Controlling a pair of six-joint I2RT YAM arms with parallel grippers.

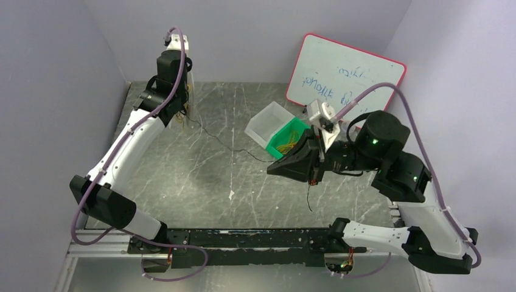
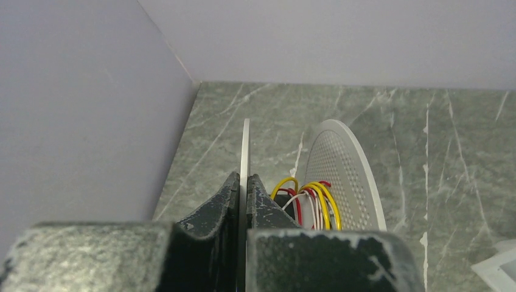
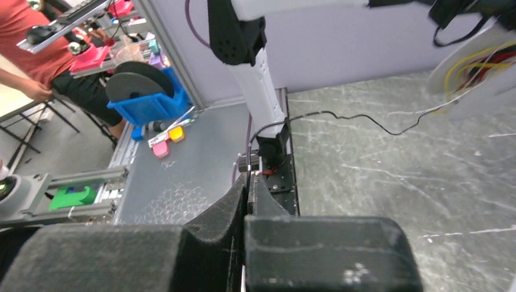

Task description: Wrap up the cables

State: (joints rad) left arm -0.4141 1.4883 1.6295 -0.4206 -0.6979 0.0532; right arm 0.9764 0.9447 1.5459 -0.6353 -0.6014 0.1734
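Observation:
My left gripper (image 1: pixel 180 114) (image 2: pixel 245 180) is at the far left corner, shut on the thin white flange (image 2: pixel 246 143) of a spool. The spool's other, perforated flange (image 2: pixel 350 176) stands to the right, with yellow, red and white cables (image 2: pixel 313 204) wound between them. A black cable (image 1: pixel 234 148) runs from the spool across the table to my right gripper (image 1: pixel 270 171) (image 3: pixel 248 182), which is shut on it. A short tail (image 1: pixel 310 199) hangs below that gripper. In the right wrist view the black cable (image 3: pixel 365 118) leads to the spool (image 3: pixel 477 70).
A green bin (image 1: pixel 287 141) holding several loose yellow and green cables sits beside a clear tray (image 1: pixel 266 123) at the back right. A whiteboard (image 1: pixel 347 76) leans on the back wall. Walls close in on the left, back and right. The black rail (image 1: pixel 243 238) runs along the near edge.

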